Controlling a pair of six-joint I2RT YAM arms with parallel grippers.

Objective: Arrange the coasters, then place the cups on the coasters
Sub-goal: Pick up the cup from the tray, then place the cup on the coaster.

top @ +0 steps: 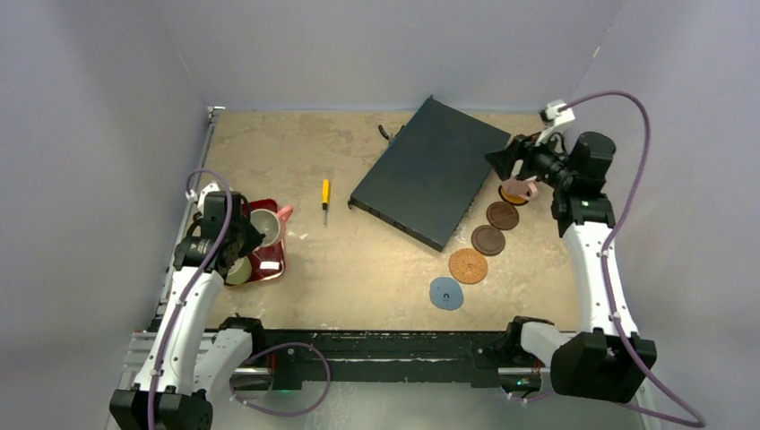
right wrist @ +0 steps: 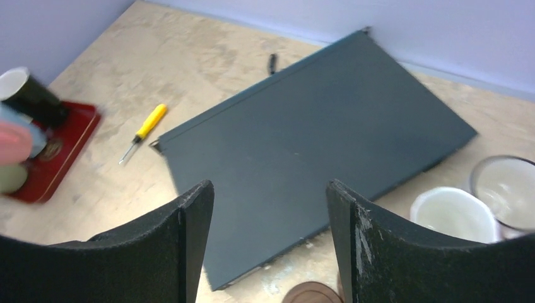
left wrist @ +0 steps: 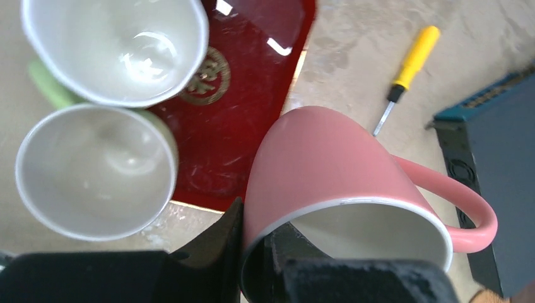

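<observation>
The pink cup [left wrist: 328,164] is hanging tilted in the left claw [left wrist: 252,227]. The claw is pinching the cup's wall at the rim, one finger inside and one outside, and the handle is pointing toward 3 o'clock. The cup is sitting over the 1 o'clock corner of the red tray [left wrist: 252,95], at the 9 o'clock side of the surface [top: 358,269].

I am judging that a rim pinch on glazed ceramic is liable to slip or swing, so the grip wants to be firm and the cup levelled. The cup should be rising clear of the green cup [left wrist: 94,170] at its 7 o'clock. From there it should be travelling toward 3 o'clock past the screwdriver [left wrist: 413,53] and the near corner of the dark box [top: 430,170]. It should be coming straight down onto the middle of a bare coaster, so the thin disc is not getting shoved.

The right claw [right wrist: 268,186] is standing open with nothing between its fingers, hovering over the box.

Five coasters are showing:
- one blue-grey coaster [top: 445,293]
- one cork coaster [top: 468,265]
- two dark brown coasters [top: 487,239] [top: 503,215]
- one orange coaster [top: 511,197], partly covered

They are running in a diagonal from 5 o'clock up toward 2 o'clock. I am not finding a sixth.

Four cups are showing around the tray:
- the pink cup
- the green cup
- a dark brown cup [right wrist: 31,98]
- a cream-lined cup [left wrist: 113,44], its outside hidden

Two pale vessels [right wrist: 451,214] are standing by the right claw, too cropped to name. There is one screwdriver, one box and one tray.
</observation>
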